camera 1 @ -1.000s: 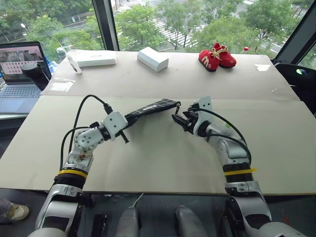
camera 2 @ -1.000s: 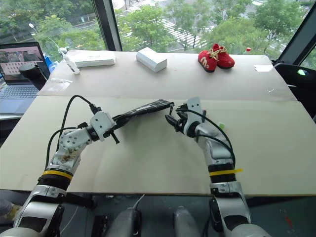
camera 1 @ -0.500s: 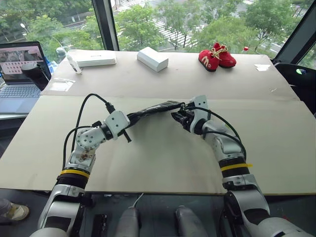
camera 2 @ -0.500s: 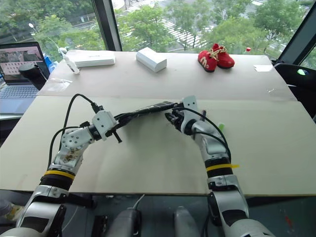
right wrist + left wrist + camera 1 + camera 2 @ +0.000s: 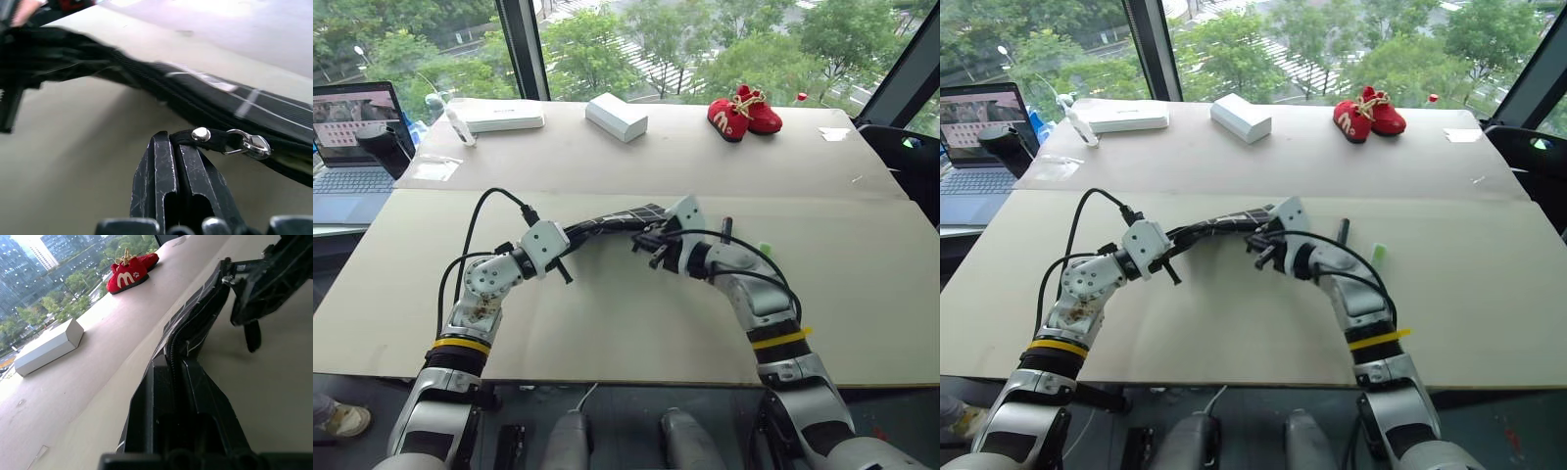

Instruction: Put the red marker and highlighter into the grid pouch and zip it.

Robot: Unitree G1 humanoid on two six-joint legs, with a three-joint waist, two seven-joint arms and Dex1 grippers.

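Grid pouch (image 5: 612,222) held above tabletop (image 5: 636,313), clenched in left end effector (image 5: 172,363); right end effector (image 5: 177,143) pinching zipper strap (image 5: 208,138). Red marker (image 5: 725,230), highlighter (image 5: 765,248) lying outside. Risk: strap slipping, or zipping pouch empty.

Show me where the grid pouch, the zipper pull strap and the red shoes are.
grid pouch (image 5: 193,323), left wrist view, its gridded side.
zipper pull strap (image 5: 211,138), right wrist view, strap beside its rivet.
red shoes (image 5: 742,112), left eye view, middle of the pair.

Head pair high, wrist cameras close.
Both eyes look forward and down over the table (image 5: 607,333); each wrist camera looks closely along the pouch (image 5: 195,318).
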